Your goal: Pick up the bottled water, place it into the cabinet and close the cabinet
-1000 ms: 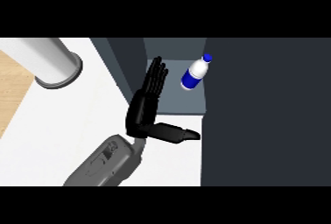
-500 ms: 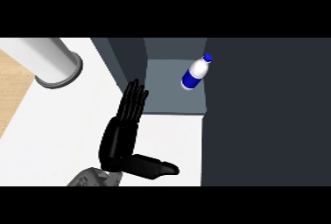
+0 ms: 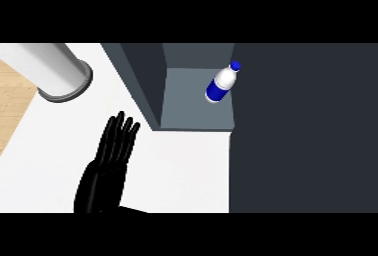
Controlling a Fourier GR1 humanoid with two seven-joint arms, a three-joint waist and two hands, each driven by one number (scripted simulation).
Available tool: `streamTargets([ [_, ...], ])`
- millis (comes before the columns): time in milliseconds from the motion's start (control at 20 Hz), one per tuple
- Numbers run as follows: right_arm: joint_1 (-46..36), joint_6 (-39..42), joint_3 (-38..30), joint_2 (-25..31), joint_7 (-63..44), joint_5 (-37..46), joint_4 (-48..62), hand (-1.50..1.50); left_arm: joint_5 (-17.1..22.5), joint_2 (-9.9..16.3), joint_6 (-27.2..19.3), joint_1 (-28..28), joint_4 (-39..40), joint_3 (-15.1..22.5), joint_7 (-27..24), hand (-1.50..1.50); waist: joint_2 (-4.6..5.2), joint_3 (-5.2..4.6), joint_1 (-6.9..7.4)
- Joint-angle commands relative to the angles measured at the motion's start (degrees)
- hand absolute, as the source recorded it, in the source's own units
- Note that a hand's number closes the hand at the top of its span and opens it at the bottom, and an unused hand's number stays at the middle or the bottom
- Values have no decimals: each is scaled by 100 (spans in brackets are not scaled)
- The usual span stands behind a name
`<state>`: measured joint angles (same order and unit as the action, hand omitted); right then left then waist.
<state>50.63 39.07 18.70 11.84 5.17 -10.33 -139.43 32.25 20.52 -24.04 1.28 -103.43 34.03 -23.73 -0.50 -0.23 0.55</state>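
Observation:
The bottled water [image 3: 220, 85], white with a blue label and blue cap, stands inside the open cabinet on its grey floor [image 3: 193, 114], near the right side. My left hand [image 3: 107, 170] is over the white counter at the lower left, well short of the cabinet's front edge and apart from the bottle. Its fingers [image 3: 122, 132] are straight and point toward the cabinet; it holds nothing. The right hand does not show.
A wide dark cabinet panel [image 3: 303, 130] fills the right side. The cabinet's dark left wall [image 3: 140, 80] stands between hand and bottle. A white cylinder with a grey rim [image 3: 59, 70] sits at the upper left, beside a wooden strip [image 3: 15, 105].
My left hand has drawn back down and to the left, away from the cabinet's opening; its forearm has left the view. The bottle has stayed in the cabinet.

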Motion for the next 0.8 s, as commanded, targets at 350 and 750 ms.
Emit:
streamTargets([
  [350, -589, -629, 2044, -340, -1393, 1965, -1405, 150, 231, 511, 335, -989, -587, -478, -364, -150, 1, -20, 39],
  [750, -2098, -941, 2635, -824, -2051, 2396, -645, 150, 587, 844, 792, -1219, -628, -940, -395, -150, -1, -43, 133],
])
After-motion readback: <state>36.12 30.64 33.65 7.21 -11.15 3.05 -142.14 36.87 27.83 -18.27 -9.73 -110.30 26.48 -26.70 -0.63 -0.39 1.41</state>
